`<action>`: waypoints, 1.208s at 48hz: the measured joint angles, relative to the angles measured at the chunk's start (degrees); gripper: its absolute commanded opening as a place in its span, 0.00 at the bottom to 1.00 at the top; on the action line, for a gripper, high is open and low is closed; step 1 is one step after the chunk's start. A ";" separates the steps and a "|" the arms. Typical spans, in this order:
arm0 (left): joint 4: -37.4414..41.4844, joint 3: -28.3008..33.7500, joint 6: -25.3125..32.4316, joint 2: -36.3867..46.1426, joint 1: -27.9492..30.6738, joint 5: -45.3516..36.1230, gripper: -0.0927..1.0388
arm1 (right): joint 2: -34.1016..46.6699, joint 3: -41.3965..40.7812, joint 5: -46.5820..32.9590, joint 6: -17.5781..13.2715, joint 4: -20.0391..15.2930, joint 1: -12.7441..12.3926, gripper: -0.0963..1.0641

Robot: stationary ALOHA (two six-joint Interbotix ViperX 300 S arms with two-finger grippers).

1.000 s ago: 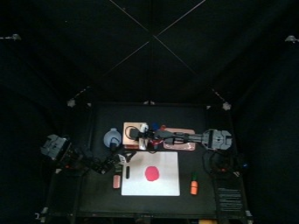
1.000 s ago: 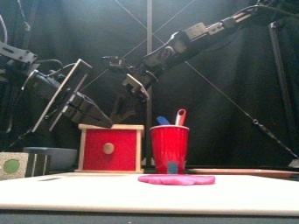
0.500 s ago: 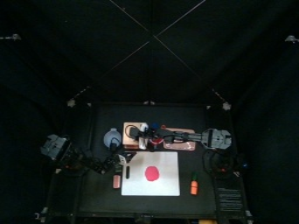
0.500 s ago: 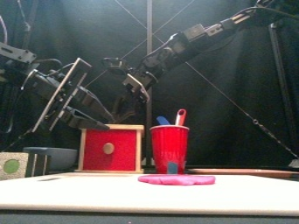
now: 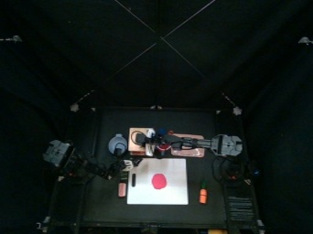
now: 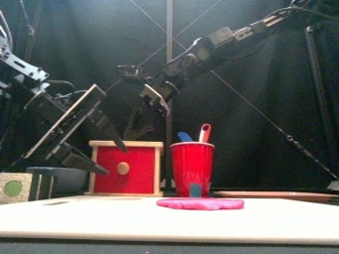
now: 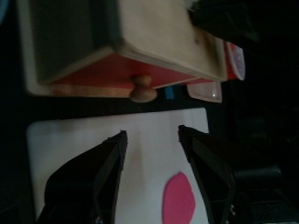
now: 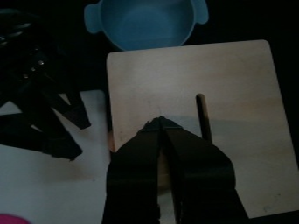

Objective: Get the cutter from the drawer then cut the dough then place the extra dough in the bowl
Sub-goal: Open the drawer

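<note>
The pale wooden box (image 6: 126, 169) stands at the back left with its red drawer front (image 7: 128, 77) and knob facing forward; the drawer looks closed. My left gripper (image 7: 152, 136) is open just in front of the knob, with nothing between its fingers, and it also shows low beside the box (image 6: 99, 151). My right gripper (image 8: 160, 128) is shut, hovering over the box's top (image 8: 222, 105). Flat pink-red dough (image 6: 200, 203) lies on the white cutting board (image 5: 184, 194). The blue-grey bowl (image 8: 146, 22) sits left of the box. No cutter is in view.
A red cup (image 6: 192, 169) with a blue and a red toy knife stands right of the box, behind the dough. A small orange toy (image 5: 202, 195) lies at the board's right edge and a pink block at its left edge.
My left gripper has opened wide and dropped lower toward the red drawer front. The right arm, the dough and the box have stayed put.
</note>
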State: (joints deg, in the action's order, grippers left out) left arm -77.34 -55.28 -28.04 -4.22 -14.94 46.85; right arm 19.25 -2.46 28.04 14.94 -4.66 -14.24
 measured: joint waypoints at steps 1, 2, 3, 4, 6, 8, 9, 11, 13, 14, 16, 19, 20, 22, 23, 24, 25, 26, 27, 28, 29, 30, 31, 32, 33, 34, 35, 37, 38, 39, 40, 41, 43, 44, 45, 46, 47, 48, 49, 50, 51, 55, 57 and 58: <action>0.00 0.18 0.09 -0.26 0.35 0.00 0.83 | 0.00 0.00 0.00 0.00 0.00 0.00 0.11; 0.00 0.26 0.09 -0.35 0.53 0.00 0.83 | 0.00 0.00 0.00 0.00 0.00 0.09 0.11; 0.00 0.35 0.18 -0.62 0.97 0.00 0.83 | 0.00 0.00 0.00 0.00 0.00 0.09 0.11; 0.09 0.62 0.26 -0.70 1.23 0.00 0.83 | 0.00 0.00 0.00 0.00 0.00 0.09 0.11; 0.44 0.88 0.18 -1.05 1.85 -0.09 0.83 | 0.00 -0.09 0.00 0.00 0.00 0.09 0.11; 0.88 1.14 0.26 -1.23 2.37 0.00 0.83 | 0.00 -0.09 0.00 0.00 0.00 0.00 0.11; 1.32 1.23 0.18 -1.41 2.55 -0.09 0.83 | 0.00 0.00 0.00 0.00 0.00 0.09 0.11; 1.58 1.32 0.26 -1.58 2.99 -0.09 0.83 | 0.00 -0.09 0.00 0.00 0.00 0.09 0.11; 1.85 1.49 0.18 -1.76 3.25 -0.09 0.83 | 0.00 -0.09 0.00 -0.09 0.00 0.09 0.11; 2.02 1.58 0.18 -1.93 3.43 -0.09 0.83 | 0.00 -0.09 0.00 -0.09 0.00 0.09 0.11; 2.11 1.58 0.18 -2.02 3.69 -0.09 0.83 | -0.09 -0.09 0.00 -0.09 0.00 0.09 0.11; 2.02 1.58 0.26 -2.46 3.96 -0.09 0.82 | -0.09 -0.09 0.00 -0.18 0.00 0.09 0.11; 2.11 1.58 0.26 -2.64 4.04 -0.09 0.82 | 0.00 -0.09 0.00 -0.18 0.00 0.09 0.11; 2.11 1.58 0.26 -2.90 4.13 -0.09 0.82 | 0.00 -0.09 0.00 -0.18 0.00 0.09 0.11; 2.02 1.58 0.26 -3.08 4.13 0.00 0.82 | 0.00 -0.09 0.00 -0.18 0.00 0.09 0.11; 2.02 1.58 0.26 -3.25 4.13 0.00 0.81 | 0.00 -0.09 0.00 -0.18 0.00 0.09 0.11; 2.02 1.58 0.18 -3.43 4.13 0.09 0.81 | 0.00 -0.09 0.00 -0.26 0.00 0.09 0.11; 1.93 1.58 0.18 -3.52 4.13 0.26 0.81 | 0.00 -0.09 0.00 -0.26 0.00 0.00 0.11; 1.93 1.58 0.18 -3.60 4.13 0.35 0.80 | 0.09 -0.09 0.00 -0.26 0.00 0.09 0.11; 1.93 1.58 0.26 -3.69 4.13 0.53 0.80 | 0.09 -0.09 0.00 -0.26 0.00 0.09 0.11; 1.93 1.67 0.26 -3.69 4.13 0.70 0.79 | 0.09 -0.09 0.00 -0.26 0.00 0.09 0.11; 1.93 1.67 0.26 -3.69 4.13 0.88 0.78 | 0.09 -0.09 0.09 -0.26 0.00 0.09 0.11; 1.93 1.67 0.26 -3.78 4.13 0.97 0.78 | 0.09 -0.09 0.00 -0.26 0.00 0.09 0.11; 1.93 1.76 0.26 -3.78 4.13 1.14 0.77 | 0.18 -0.09 0.00 -0.26 0.00 0.09 0.11; 2.02 1.76 0.26 -3.78 4.13 1.32 0.76 | 0.18 -0.09 0.00 -0.35 0.00 0.09 0.11; 2.02 1.76 0.26 -3.78 4.13 1.49 0.75 | 0.18 -0.09 0.00 -0.26 0.00 0.09 0.11; 2.02 1.76 0.35 -3.78 4.13 1.67 0.74 | 0.09 -0.09 0.00 -0.35 0.00 0.09 0.11; 2.11 1.85 0.35 -3.78 4.13 1.93 0.73 | 0.18 -0.09 0.09 -0.26 0.00 0.09 0.11; 2.11 1.85 0.35 -3.78 4.13 2.02 0.72 | 0.18 0.00 0.00 -0.35 0.00 0.09 0.11; 2.20 1.85 0.35 -3.78 4.13 2.11 0.71 | 0.18 -0.09 0.00 -0.35 0.00 0.09 0.11; 2.20 1.76 0.35 -3.87 4.13 2.29 0.71 | 0.18 -0.09 0.00 -0.35 0.00 0.09 0.11; 2.20 1.85 0.44 -3.87 4.13 2.37 0.70 | 0.18 -0.09 0.00 -0.35 0.00 0.09 0.11; 2.20 1.85 0.44 -3.96 4.04 2.64 0.68 | 0.18 -0.09 0.09 -0.35 0.00 0.09 0.11; 2.20 1.85 0.44 -4.04 4.13 2.64 0.67 | 0.18 -0.09 0.00 -0.26 0.00 0.09 0.11; 2.20 1.85 0.44 -4.04 4.04 2.72 0.67 | 0.18 0.00 0.00 -0.35 0.00 0.09 0.11; 2.29 1.85 0.53 -4.04 4.04 2.72 0.65 | 0.18 -0.09 0.00 -0.35 0.00 0.00 0.11; 2.29 1.85 0.62 -4.13 4.04 2.72 0.64 | 0.18 0.00 0.00 -0.35 0.00 0.09 0.11; 2.29 1.76 0.62 -4.13 4.04 2.72 0.63 | 0.18 -0.09 0.09 -0.26 0.00 0.09 0.11; 2.29 1.76 0.62 -4.22 4.04 2.72 0.62 | 0.18 0.00 0.00 -0.35 0.00 0.09 0.11; 2.29 1.76 0.62 -4.22 4.04 2.81 0.61 | 0.18 0.00 0.00 -0.35 0.00 0.09 0.11; 2.37 1.67 0.62 -4.22 4.04 2.81 0.60 | 0.18 -0.09 0.00 -0.26 0.00 0.09 0.11; 2.46 1.58 0.53 -4.22 4.04 2.81 0.56 | 0.18 -0.09 0.00 -0.35 0.00 0.09 0.11; 2.46 1.58 0.62 -4.22 4.04 2.81 0.54 | 0.18 -0.09 0.00 -0.35 0.00 0.09 0.11; 2.55 1.58 0.62 -4.13 4.04 2.81 0.53 | 0.18 -0.18 0.00 -0.35 0.00 0.09 0.11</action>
State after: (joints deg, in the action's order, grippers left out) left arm -74.79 -53.70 -27.42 -8.35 -10.90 49.66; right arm 19.42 -2.64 28.04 14.59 -4.66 -14.15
